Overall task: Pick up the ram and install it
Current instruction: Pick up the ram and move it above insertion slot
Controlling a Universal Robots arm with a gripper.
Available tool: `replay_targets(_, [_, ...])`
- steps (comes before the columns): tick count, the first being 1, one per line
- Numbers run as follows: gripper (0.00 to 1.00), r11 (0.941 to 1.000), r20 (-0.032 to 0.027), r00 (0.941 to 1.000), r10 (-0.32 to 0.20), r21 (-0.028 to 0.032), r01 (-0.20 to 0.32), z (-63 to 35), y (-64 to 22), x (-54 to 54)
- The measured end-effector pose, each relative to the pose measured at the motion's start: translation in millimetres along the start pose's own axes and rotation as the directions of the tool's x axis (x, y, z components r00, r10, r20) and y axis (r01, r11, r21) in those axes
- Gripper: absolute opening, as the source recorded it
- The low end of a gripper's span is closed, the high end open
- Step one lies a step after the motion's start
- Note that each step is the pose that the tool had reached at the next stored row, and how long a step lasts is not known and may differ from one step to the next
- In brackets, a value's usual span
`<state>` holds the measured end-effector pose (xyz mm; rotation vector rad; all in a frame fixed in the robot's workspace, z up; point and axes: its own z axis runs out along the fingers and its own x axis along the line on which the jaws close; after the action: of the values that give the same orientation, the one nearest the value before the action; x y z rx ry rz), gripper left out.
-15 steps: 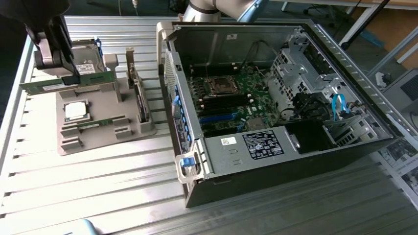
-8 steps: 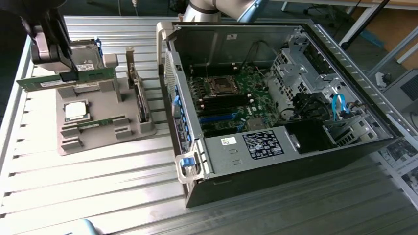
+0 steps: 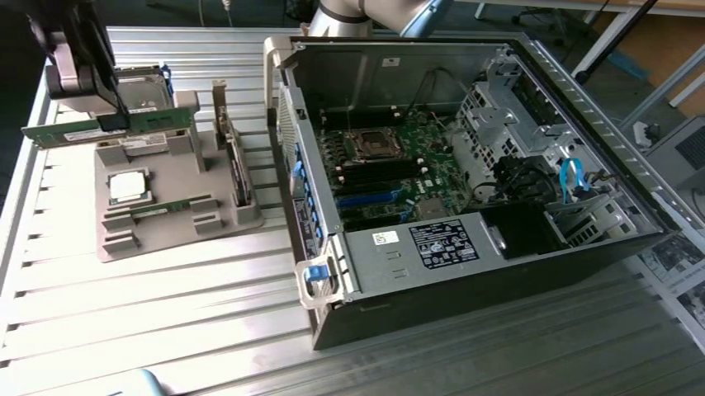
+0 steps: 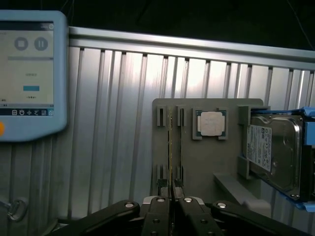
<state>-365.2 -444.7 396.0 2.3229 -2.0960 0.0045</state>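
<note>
Green narrow circuit-board ram stick hangs level over grey plastic parts holder, by ribbed metal table's edge at exterior view's left. Bare table between holder and open black computer case. We see black pincer nearly closed, pinching ram mid-length. Arm cut off above. From wrist, ram edge-on, chips unreadable.

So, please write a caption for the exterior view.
Gripper grips the ram at the gray holder, beside the open computer case.
</note>
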Motion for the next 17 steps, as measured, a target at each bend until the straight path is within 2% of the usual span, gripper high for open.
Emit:
replay_targets(10, [0.13, 1.0, -0.0004, 1.0, 0.0, -0.0002, 0.0, -9.9, -0.2, 0.1])
replay_targets(17, [0.13, 1.0, -0.0031, 1.0, 0.0, -0.0018, 0.0, -11.5, -5.0, 0.7])
